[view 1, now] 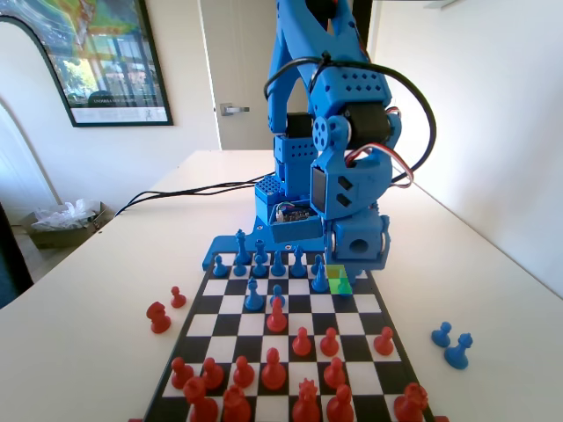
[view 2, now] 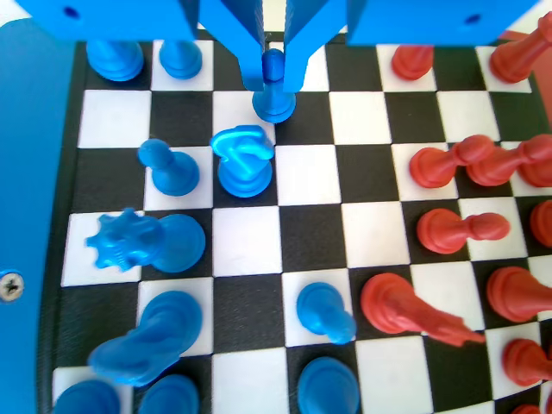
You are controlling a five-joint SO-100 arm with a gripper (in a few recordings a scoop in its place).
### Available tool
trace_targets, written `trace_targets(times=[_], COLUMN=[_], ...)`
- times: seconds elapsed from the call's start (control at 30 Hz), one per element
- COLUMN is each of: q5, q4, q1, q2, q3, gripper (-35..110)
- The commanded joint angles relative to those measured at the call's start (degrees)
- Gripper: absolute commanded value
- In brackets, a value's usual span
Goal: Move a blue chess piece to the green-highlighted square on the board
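In the fixed view, the gripper (view 1: 339, 272) was lowered to the board (view 1: 290, 352) at the right end of the blue pawn row, and its fingertips were largely hidden behind the blue wrist housing. The green-highlighted square (view 1: 339, 283) was seen just beneath it, partly covered by the blue chess piece (view 1: 321, 280) standing at its left edge; whether the pawn's base rested on that square or on the neighbouring one could not be made out.

In the wrist view, the gripper (view 2: 273, 73) was seen from above with its two jaws close on either side of the pawn's (view 2: 273, 90) round head. They appeared clamped on it, though actual contact was hard to confirm. The pawn's base was seen across the line between a white and a black square near the picture's top.

A blue knight (view 2: 242, 159) stood just below the pawn, with another blue pawn (view 2: 168, 168) to its left. Red pawns (view 2: 457, 231) were ranged along the right side, several cut off by the frame. In the fixed view, two blue pieces (view 1: 450, 343) stood off the board on the table (view 1: 88, 290) at the right.
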Motion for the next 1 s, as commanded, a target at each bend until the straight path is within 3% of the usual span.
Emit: trace_targets(times=[0.0, 0.97], q5=[-0.53, 0.97], q4=[0.70, 2.20], q1=[-1.41, -2.55], q2=[0.88, 2.29], q3=[0.44, 0.62], gripper=[1, 2])
